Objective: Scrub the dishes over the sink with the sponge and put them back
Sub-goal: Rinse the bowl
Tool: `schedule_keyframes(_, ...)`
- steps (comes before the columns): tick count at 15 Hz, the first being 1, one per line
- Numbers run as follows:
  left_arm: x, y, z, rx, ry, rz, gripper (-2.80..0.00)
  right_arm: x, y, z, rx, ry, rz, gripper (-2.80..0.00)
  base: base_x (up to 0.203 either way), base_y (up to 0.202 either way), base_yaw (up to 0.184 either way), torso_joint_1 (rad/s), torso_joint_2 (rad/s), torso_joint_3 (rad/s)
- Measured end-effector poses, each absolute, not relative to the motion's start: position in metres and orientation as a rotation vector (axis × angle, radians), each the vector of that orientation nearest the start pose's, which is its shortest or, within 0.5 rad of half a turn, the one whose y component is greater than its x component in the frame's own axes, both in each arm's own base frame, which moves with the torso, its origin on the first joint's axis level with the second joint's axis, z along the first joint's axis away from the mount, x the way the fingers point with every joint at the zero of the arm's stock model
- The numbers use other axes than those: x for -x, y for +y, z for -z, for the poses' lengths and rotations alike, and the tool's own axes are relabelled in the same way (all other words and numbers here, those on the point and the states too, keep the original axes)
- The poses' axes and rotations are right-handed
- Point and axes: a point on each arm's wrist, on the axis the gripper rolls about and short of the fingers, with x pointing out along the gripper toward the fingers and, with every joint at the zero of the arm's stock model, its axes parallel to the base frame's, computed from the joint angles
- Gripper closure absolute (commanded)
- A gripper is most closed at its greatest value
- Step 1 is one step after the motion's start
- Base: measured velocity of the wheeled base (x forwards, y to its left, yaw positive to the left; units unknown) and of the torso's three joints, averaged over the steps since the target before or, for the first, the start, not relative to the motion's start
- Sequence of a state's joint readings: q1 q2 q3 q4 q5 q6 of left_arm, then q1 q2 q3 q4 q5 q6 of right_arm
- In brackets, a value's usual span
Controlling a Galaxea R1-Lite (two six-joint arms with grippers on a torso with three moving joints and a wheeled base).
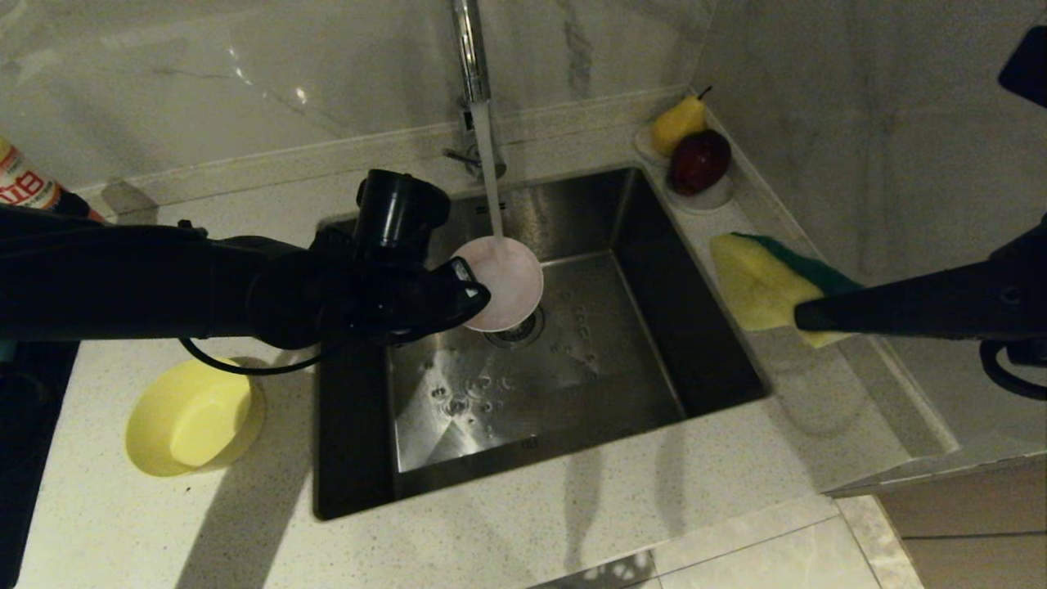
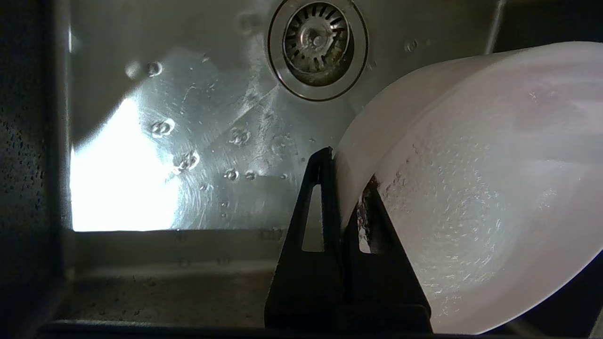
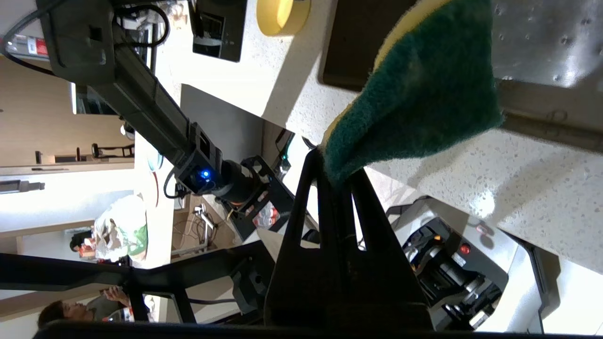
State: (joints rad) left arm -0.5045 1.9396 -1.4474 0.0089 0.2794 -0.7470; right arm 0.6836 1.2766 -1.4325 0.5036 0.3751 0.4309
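Over the steel sink [image 1: 589, 384], my left gripper [image 1: 478, 294] is shut on the rim of a pale pink bowl [image 1: 503, 282]. The bowl is held open side up above the drain strainer [image 2: 316, 44], and a thin stream from the tap [image 1: 468, 49] falls onto it. In the left wrist view one finger lies inside the wet bowl [image 2: 471, 188] and one outside, the left gripper [image 2: 346, 165] pinching the wall. To the right of the sink my right gripper [image 1: 800, 316] is shut on the sponge [image 1: 757, 282], yellow face up. The right gripper [image 3: 334, 162] grips a corner of the sponge [image 3: 419, 94], green face showing. A yellow bowl [image 1: 196, 417] sits on the counter left of the sink.
A pear [image 1: 677, 123] and a dark red apple [image 1: 699, 159] rest on small white saucers at the back right corner. A bottle [image 1: 20, 184] stands at the far left edge. Marble walls close in behind and on the right.
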Motion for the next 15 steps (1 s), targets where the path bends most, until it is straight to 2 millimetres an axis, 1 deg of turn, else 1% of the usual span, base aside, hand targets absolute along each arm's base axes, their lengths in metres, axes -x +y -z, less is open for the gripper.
schedule_keyframes(3, -0.334, -0.177, -0.213, 0.510, 0.519, 0.016, 0.00, -0.125, 0.113, -0.353, -0.328, 0.582, -0.949, 0.00, 0.000, 0.000, 0.000, 0.000, 0.00, 0.000)
schedule_keyframes(5, -0.325, -0.170, -0.220, 0.479, 0.481, -0.012, 0.00, -0.124, 0.111, -0.352, -0.327, 0.583, -0.945, 0.00, 0.000, 0.000, 0.000, 0.000, 0.00, 0.000)
schedule_keyframes(7, -0.316, -0.161, -0.232, 0.447, 0.393, -0.045, 0.00, -0.125, 0.108, -0.351, -0.334, 0.581, -0.928, 0.00, 0.000, 0.000, 0.000, 0.000, 0.00, 0.000)
schedule_keyframes(9, -0.306, -0.151, -0.246, 0.389, 0.267, -0.039, 0.00, -0.126, 0.105, -0.350, -0.343, 0.581, -0.906, 0.00, 0.000, 0.000, 0.000, 0.000, 0.00, 0.000)
schedule_keyframes(12, -0.293, -0.133, -0.257, 0.300, 0.117, -0.024, 0.00, -0.126, 0.102, -0.351, -0.352, 0.578, -0.889, 0.00, 0.000, 0.000, 0.000, 0.000, 0.00, 0.000)
schedule_keyframes(15, -0.283, -0.120, -0.272, 0.257, -0.073, -0.020, 0.00, -0.126, 0.101, -0.350, -0.352, 0.584, -0.882, 0.00, 0.000, 0.000, 0.000, 0.000, 0.00, 0.000)
